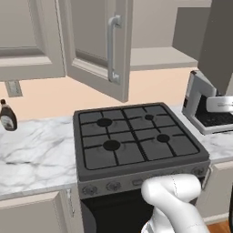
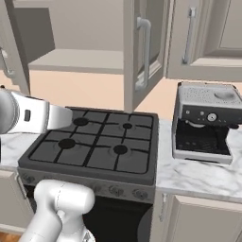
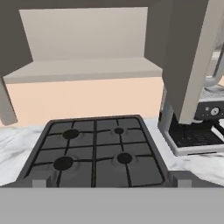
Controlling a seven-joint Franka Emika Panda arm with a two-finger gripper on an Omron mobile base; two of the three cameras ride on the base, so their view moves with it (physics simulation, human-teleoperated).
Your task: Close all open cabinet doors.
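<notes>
The arm (image 2: 33, 116) is reaching in from the left in the right base view, high up in front of the stove (image 2: 94, 146). The gripper's two finger tips (image 3: 38, 182) are peeking up at the bottom of the hand view, sitting wide apart and holding nothing.

The stove is sitting in a marble counter (image 1: 36, 150). A coffee machine (image 2: 205, 123) is standing on the counter just beside the stove. A dark bottle (image 1: 7, 116) is standing well away on the other side.

Up above, two cabinet doors are hanging open over the stove. One door (image 1: 98, 45) is swinging out at the left. The other door (image 2: 144, 47) is sticking out beside the coffee machine. An open shelf (image 3: 83, 70) is showing between them.
</notes>
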